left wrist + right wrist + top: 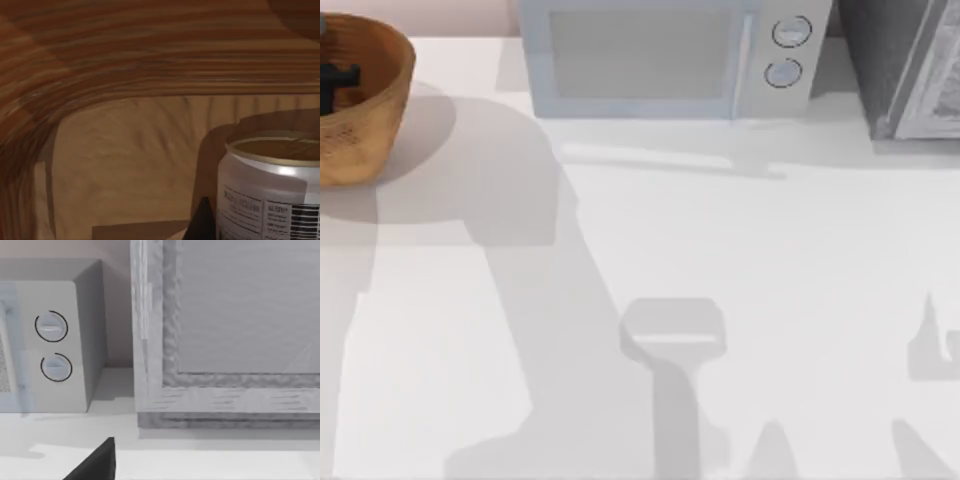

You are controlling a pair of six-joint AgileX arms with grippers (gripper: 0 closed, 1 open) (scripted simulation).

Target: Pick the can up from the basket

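1. The white worktop (720,250) is the biggest thing seen from above. It is mostly bare, with long grey shadows lying across it.
2. A pale microwave (665,55) is set at the back edge of the worktop, out of the way of the work. Its two round knobs (52,346) are seen from the right wrist.
3. A grey framed box (225,335) is stood just beside the microwave, at the back right corner.
4. The basket (365,120) is placed at the back left corner, partly cut off by the edge of the top view. Its orange-brown ribbed inside (150,55) curves around like a bowl, so things are kept from rolling out.
5. The can (272,190) is stood upright on the basket floor, near the wall. Its round tan top and its label are seen from the left wrist.
6. The left tool (335,85) is lowered into the basket, most likely so the can can be reached. A dark finger tip (202,222) is seen right beside the can. Whether the fingers are spread or pressed on the can cannot be told.
7. The right tool is parked near the back right, faced at the microwave and the box. One dark finger (97,462) is seen, and its spread cannot be told.
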